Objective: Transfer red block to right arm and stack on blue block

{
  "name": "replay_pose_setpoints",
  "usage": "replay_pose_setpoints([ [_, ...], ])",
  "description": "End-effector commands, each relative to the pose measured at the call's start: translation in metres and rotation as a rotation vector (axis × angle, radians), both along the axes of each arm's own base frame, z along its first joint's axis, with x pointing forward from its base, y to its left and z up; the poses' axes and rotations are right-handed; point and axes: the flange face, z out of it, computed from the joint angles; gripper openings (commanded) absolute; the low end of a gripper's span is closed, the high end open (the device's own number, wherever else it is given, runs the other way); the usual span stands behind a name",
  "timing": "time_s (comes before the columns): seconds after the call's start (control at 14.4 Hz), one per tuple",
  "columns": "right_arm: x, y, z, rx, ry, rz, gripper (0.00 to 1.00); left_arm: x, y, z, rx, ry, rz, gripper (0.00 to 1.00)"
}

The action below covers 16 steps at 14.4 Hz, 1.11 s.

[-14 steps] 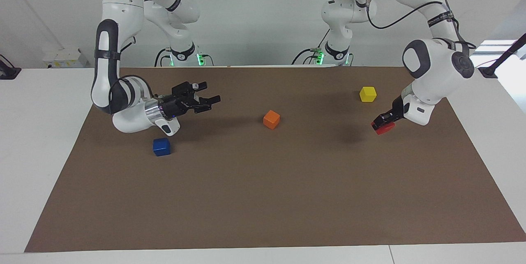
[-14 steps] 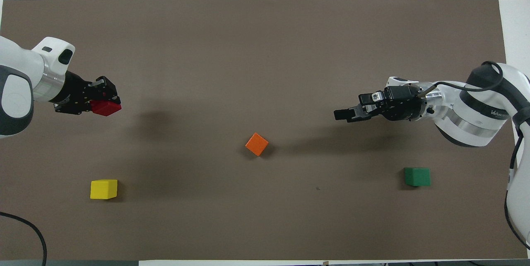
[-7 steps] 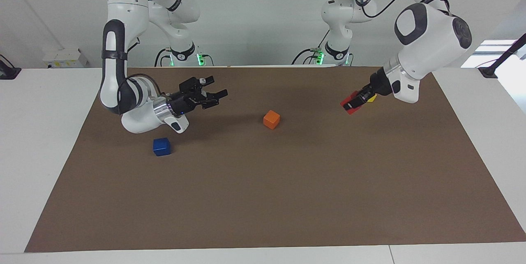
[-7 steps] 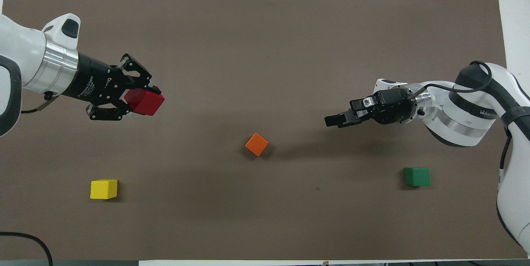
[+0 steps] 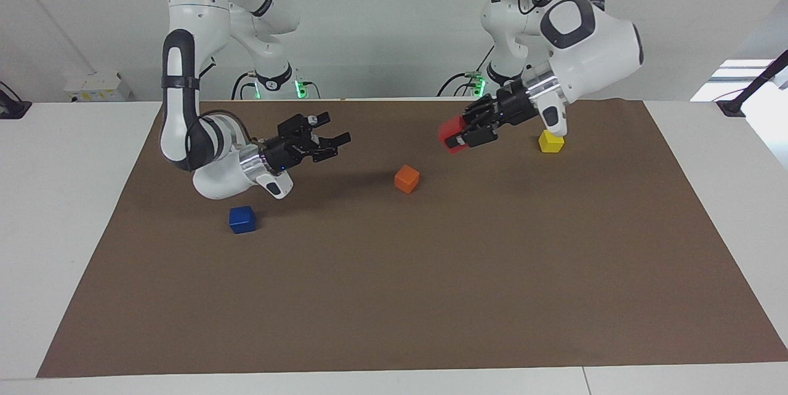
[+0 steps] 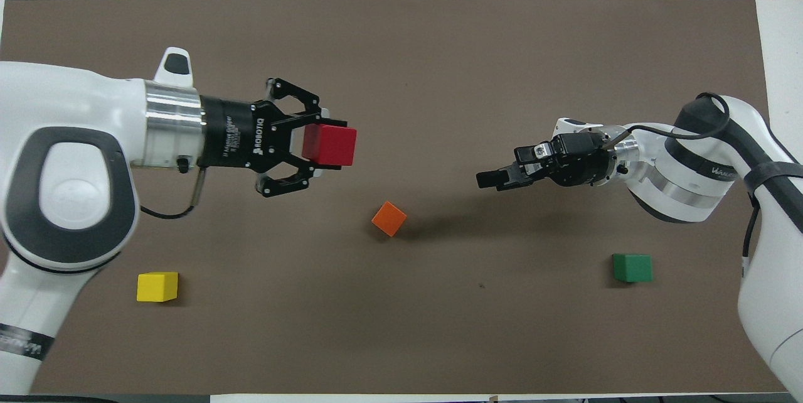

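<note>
On the brown-matted bench (image 5: pixel 431 296), my left fingers (image 6: pixel 326 147) clamp the red block (image 6: pixel 330 145) in the air, near the orange cube (image 5: pixel 406 178). My right fingers (image 5: pixel 332 142) spread wide, apart from it, so handover and stacking remain; the blue block (image 5: pixel 242 219) sits toward the right arm's end.

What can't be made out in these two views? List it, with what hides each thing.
- Facing view: the gripped faces of the red block, covered by the fingers of the left gripper.
- Facing view: the upper edge of the yellow block, overlapped by the left arm's wrist.
- Overhead view: the gap of the right gripper, seen edge-on, one finger over the other.
- Facing view: both arms' upper links, cut off by the top edge.
</note>
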Motion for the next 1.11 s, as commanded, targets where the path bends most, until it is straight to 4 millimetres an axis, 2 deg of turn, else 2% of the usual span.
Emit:
replay_pose_setpoints([
  [0.0, 0.002, 0.010, -0.002, -0.015, 0.023, -0.024, 1.00, -0.005, -0.011, -0.022, -0.151, 0.152, 0.162, 0.00],
  [0.14, 0.000, 0.023, -0.002, -0.010, 0.019, -0.019, 1.00, -0.003, -0.018, -0.028, -0.201, 0.274, 0.236, 0.00],
  [0.28, 0.000, 0.024, -0.002, -0.011, 0.021, -0.024, 1.00, -0.009, -0.037, -0.031, -0.198, 0.353, 0.316, 0.00],
  [0.42, 0.000, 0.029, 0.000, -0.002, 0.019, -0.026, 1.00, -0.007, -0.040, -0.030, -0.237, 0.493, 0.441, 0.00],
  [0.49, -0.002, 0.039, -0.001, -0.004, 0.023, -0.022, 1.00, -0.010, -0.049, -0.032, -0.240, 0.522, 0.479, 0.00],
  [0.7, 0.000, 0.041, -0.005, -0.030, 0.022, -0.046, 1.00, -0.017, -0.066, -0.032, -0.266, 0.642, 0.559, 0.00],
  [0.9, 0.000, 0.042, -0.006, -0.031, 0.018, -0.049, 1.00, -0.029, -0.083, -0.033, -0.254, 0.647, 0.535, 0.00],
  [1.04, 0.000, 0.042, -0.006, -0.032, 0.017, -0.050, 1.00, -0.035, -0.090, -0.030, -0.247, 0.591, 0.485, 0.00],
])
